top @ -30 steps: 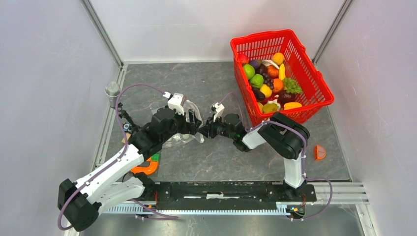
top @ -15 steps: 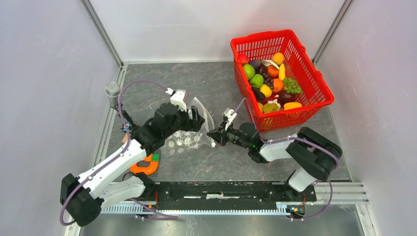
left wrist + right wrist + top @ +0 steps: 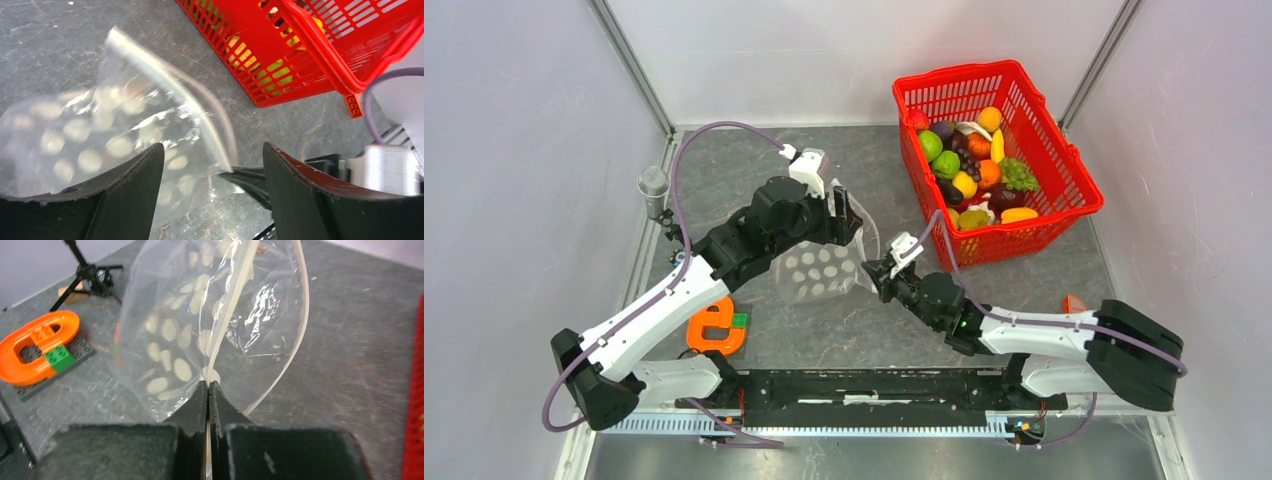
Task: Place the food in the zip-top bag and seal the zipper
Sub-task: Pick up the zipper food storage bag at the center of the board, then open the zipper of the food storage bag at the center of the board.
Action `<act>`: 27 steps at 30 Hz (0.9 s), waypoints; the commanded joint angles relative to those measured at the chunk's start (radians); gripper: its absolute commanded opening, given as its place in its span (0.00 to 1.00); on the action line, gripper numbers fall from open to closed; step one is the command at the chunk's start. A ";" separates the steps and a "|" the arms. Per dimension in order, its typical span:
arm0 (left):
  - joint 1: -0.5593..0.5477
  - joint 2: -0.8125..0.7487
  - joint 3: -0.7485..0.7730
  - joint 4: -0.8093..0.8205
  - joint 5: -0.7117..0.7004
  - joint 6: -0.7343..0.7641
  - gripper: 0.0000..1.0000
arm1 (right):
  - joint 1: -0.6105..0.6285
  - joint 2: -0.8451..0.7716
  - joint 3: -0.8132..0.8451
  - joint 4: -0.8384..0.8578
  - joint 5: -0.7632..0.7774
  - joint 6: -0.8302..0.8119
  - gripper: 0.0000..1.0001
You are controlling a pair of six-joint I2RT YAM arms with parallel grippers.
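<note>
Two tools crowd the zip-top bag (image 3: 819, 270): right tool (image 3: 208, 385) clamped on its corner, left tool (image 3: 212, 147) spread wide, empty, just above; food (image 3: 964, 183) sits beyond-right of both, in the basket (image 3: 1024, 235).

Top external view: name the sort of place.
Probably a robot lab test cell: plain white walls, aluminium frame posts, grey marbled tabletop, red mesh plastic basket of glossy toy fruit.
</note>
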 commanded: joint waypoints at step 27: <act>-0.120 0.055 -0.053 0.132 -0.033 -0.005 0.80 | 0.124 -0.017 0.079 0.014 0.227 -0.161 0.00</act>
